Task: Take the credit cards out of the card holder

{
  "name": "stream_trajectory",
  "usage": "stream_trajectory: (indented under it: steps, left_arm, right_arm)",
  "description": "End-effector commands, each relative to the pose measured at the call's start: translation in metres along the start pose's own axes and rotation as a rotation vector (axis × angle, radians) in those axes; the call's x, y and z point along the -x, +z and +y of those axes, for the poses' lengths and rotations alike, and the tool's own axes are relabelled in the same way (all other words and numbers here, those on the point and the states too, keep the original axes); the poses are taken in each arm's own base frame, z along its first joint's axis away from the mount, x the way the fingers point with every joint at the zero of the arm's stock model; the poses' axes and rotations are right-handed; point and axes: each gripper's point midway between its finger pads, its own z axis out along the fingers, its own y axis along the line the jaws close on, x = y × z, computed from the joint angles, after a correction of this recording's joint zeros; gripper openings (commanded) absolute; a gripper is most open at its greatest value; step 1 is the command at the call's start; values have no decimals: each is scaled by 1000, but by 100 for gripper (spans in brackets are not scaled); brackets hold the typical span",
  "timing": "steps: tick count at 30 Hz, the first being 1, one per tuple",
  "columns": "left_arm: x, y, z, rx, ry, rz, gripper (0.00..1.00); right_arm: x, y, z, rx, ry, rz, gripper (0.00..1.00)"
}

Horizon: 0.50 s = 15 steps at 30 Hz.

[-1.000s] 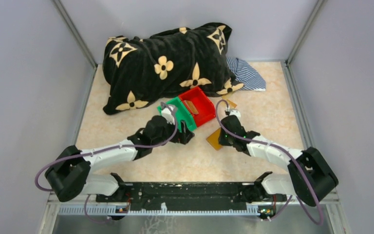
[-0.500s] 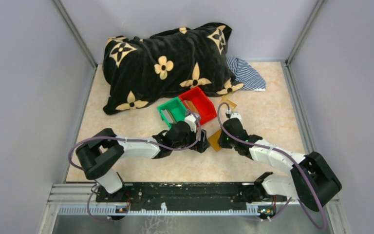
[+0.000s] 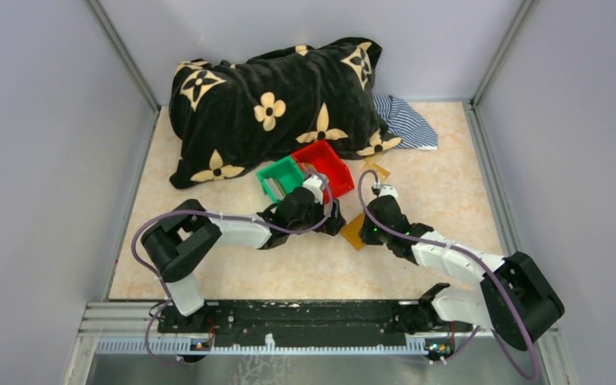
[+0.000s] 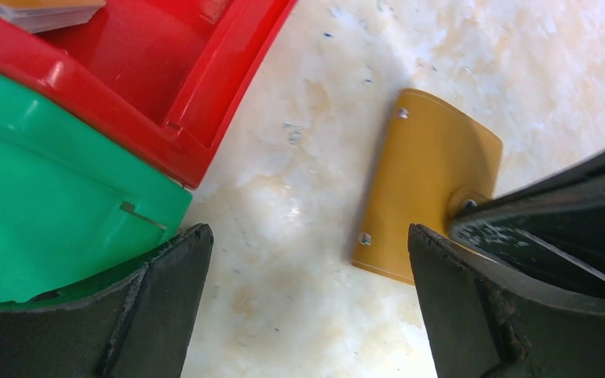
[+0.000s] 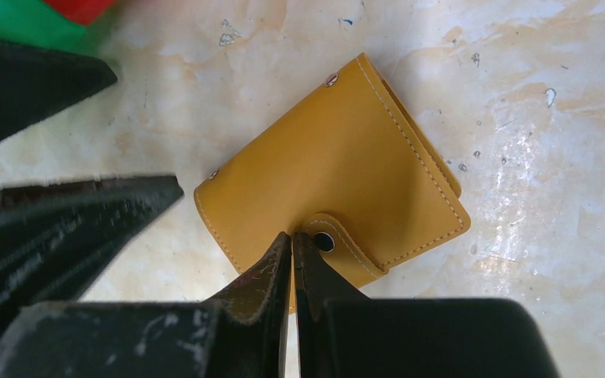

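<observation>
One card holder [image 5: 331, 181], red bin [image 4: 142, 55], green bin [image 4: 47, 189]

You're looking at plain grey walls [image 3: 40, 144] on the left, right and top of the frame, enclosing a beige marbled tabletop [image 3: 457, 184] under even light.

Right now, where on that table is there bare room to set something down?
Bare tabletop lies in the near strip along the front rail, on the left below the black blanket, and on the right below the striped cloth. The middle is crowded: green bin, red bin, card holder and both sets of jaws.
</observation>
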Motion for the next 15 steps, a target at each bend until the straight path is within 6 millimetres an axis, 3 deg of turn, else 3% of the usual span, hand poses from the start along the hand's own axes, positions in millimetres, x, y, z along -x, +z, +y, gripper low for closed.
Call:
stream_trajectory:
  steps: [1,5,10,15]
  left_arm:
    - [8,6,23,31,-61,-26,100]
    - [11,6,34,49,-69,-31,100]
    - [16,5,33,42,-59,-36,100]
    - [17,-2,12,-39,-52,-19,100]
  right_arm:
    - [-26,-6,-17,-51,-45,83,6]
    - [-21,-9,-14,-39,-51,74,7]
    - [-12,-17,-4,-7,-75,69,7]
    - [20,-40,11,42,-71,-29,7]
